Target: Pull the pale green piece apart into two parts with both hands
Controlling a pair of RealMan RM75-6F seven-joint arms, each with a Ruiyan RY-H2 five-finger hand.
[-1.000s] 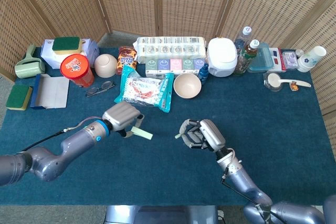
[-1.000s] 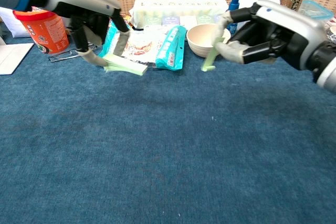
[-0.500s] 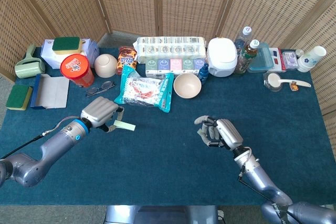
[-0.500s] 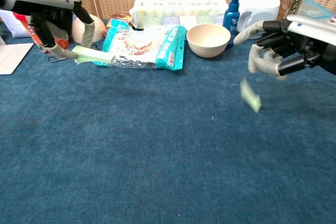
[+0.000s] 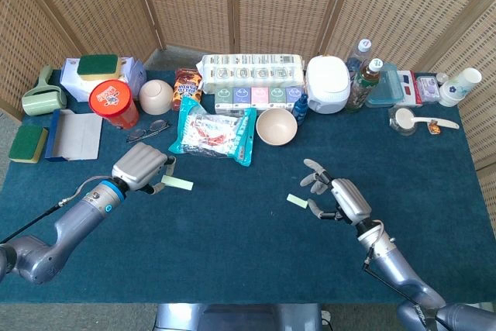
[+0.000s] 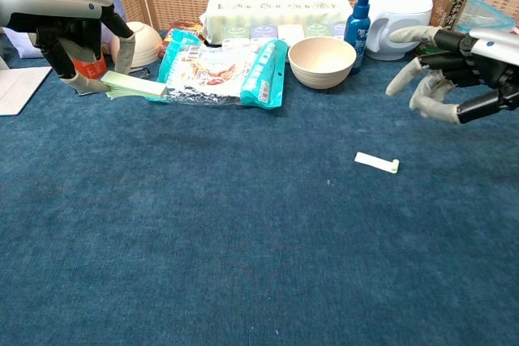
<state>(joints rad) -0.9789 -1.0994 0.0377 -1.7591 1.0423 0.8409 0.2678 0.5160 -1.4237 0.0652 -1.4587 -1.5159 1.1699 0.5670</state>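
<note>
since half a second earlier, the smaller pale green part [image 6: 377,163] had dropped out of the air and lay flat on the blue table cloth [image 6: 243,265], just in front of the right hand [image 6: 454,79], which hung above it with fingers [image 6: 403,80] spread wide and nothing in them. the left hand [image 5: 141,168] had drifted only slightly and kept the larger pale green part [image 5: 177,184] pinched in its curled fingers, holding it out toward the snack packet [image 5: 213,133], well above the cloth. the two parts were well apart, one at each side of the table, so the pulling itself looked finished and the step in hand seemed to be the letting go. what remained, by this reading, was for the left hand to lower its part to the cloth, open, and withdraw without nudging the packet or the glasses [image 5: 147,129] nearby. the right hand needed only to back away from the dropped part, clear of the bowl [image 5: 277,125].
</note>
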